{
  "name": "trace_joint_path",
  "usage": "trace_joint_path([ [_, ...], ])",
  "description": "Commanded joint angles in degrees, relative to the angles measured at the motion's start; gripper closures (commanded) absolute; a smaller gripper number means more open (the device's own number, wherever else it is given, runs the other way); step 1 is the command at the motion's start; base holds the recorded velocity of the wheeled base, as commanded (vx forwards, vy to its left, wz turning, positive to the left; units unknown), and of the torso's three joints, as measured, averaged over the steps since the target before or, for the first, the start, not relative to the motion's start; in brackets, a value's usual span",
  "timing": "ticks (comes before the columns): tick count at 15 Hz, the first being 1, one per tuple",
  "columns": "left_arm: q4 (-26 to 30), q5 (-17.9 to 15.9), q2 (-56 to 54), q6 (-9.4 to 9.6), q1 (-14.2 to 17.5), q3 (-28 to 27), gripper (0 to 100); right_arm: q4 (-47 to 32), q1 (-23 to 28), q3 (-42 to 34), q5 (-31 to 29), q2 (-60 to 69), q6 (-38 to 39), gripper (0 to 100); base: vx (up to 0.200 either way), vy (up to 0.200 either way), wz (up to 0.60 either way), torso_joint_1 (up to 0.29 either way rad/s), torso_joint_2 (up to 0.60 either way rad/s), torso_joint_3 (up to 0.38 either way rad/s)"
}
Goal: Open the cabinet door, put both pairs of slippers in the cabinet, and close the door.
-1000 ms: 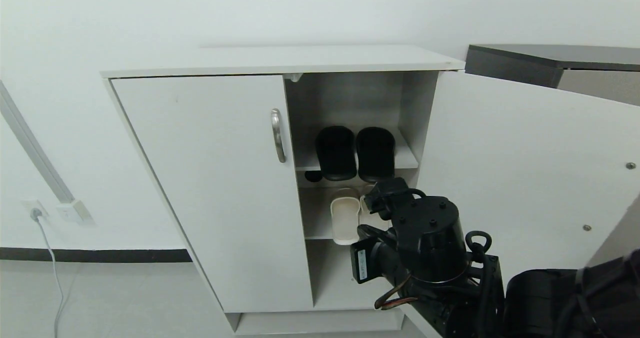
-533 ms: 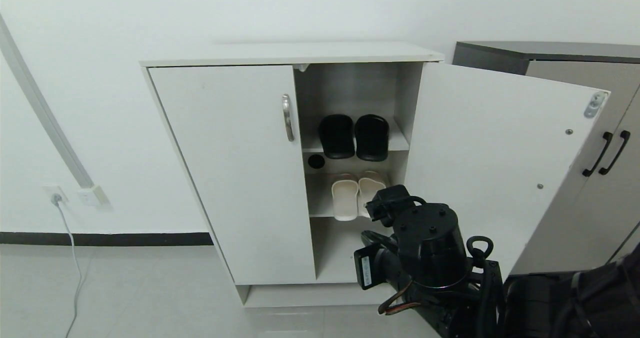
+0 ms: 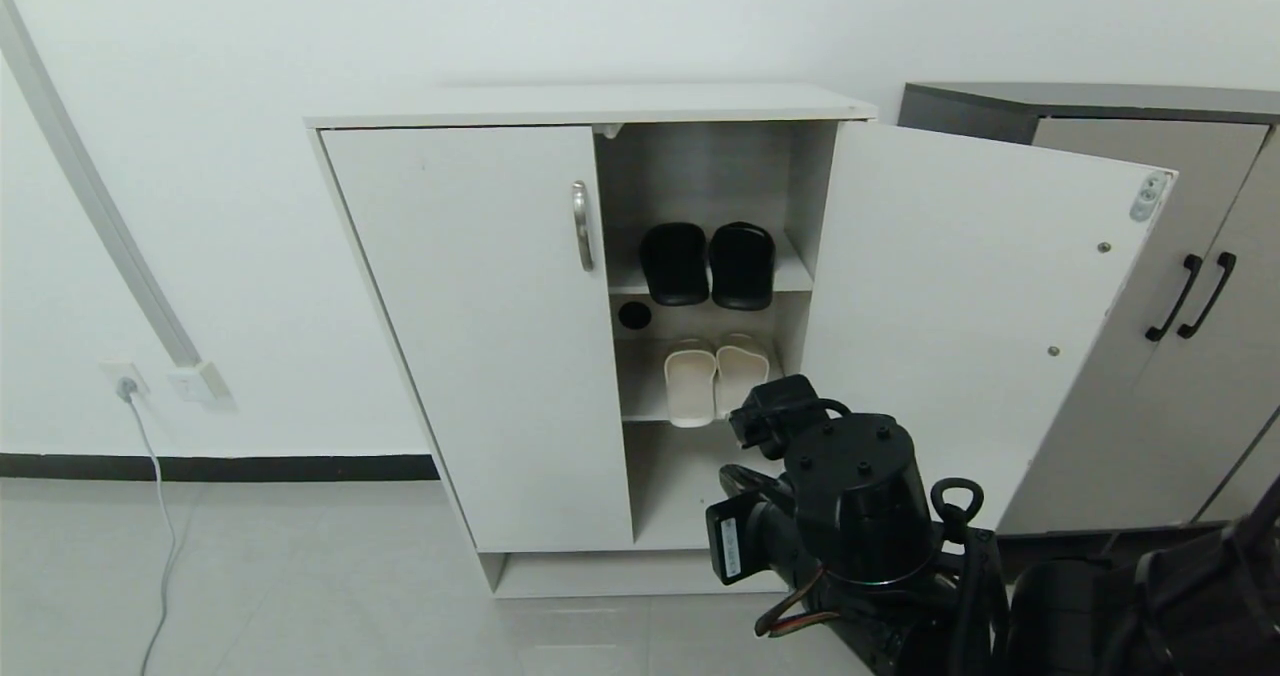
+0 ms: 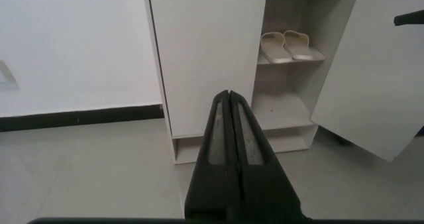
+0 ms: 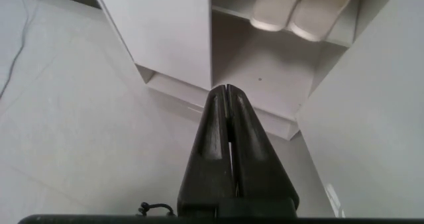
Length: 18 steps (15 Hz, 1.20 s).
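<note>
White cabinet [image 3: 600, 104]: in the head view, left door [image 3: 480, 336] shut, right door [image 3: 960, 326] swung wide open.
Black slippers [image 3: 707, 264]: side by side on the upper shelf [image 3: 795, 278], heels at its front edge.
Cream slippers [image 3: 715, 381]: side by side on the middle shelf [image 3: 640, 396], heels at its front edge.
Grey cabinet [image 3: 1150, 306]: just beside the open door, doors shut.
Left gripper [image 4: 228, 97]: in the left wrist view, fingers pressed together, holding nothing, above the floor [image 4: 99, 164] before the shut door.
Right gripper [image 5: 227, 91]: in the right wrist view, fingers pressed together, holding nothing, before the bottom shelf [image 5: 265, 71], with the cream slippers on the shelf above it.
</note>
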State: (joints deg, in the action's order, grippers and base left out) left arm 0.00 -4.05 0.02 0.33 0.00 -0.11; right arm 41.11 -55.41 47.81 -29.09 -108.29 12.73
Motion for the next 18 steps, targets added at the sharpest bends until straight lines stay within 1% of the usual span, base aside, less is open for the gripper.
trace_joint_path([
  [1, 0.0, 0.0, 0.1, 0.02, 0.0, 0.0, 100, 1.1, 0.2, -0.4, 0.0, -0.4, -0.1, 100, 0.0, 0.0, 0.0, 0.0, 0.0, 0.0],
  [4, 0.0, 0.0, 0.1, 0.02, 0.0, -0.1, 100, 1.5, 0.7, -0.4, 0.1, -1.0, 0.1, 100, 0.0, 0.0, 0.0, 0.0, 0.0, 0.0],
  [6, 0.0, 0.0, 0.1, 0.02, 0.0, -0.1, 100, 1.8, 1.2, -0.5, 0.0, -0.9, 0.0, 100, 0.0, 0.0, 0.0, 0.007, -0.1, -0.176],
  [11, 0.0, 0.0, 0.1, 0.02, 0.0, 0.0, 100, 1.8, 1.7, -0.4, 0.0, -0.8, 0.0, 100, 0.0, 0.0, 0.0, 0.049, -0.43, -0.347],
  [18, 0.0, 0.0, 0.0, 0.02, 0.0, 0.0, 100, 1.9, 1.7, -0.4, 0.0, -0.7, 0.0, 100, 0.0, 0.0, 0.0, 0.13, -0.46, -0.34],
])
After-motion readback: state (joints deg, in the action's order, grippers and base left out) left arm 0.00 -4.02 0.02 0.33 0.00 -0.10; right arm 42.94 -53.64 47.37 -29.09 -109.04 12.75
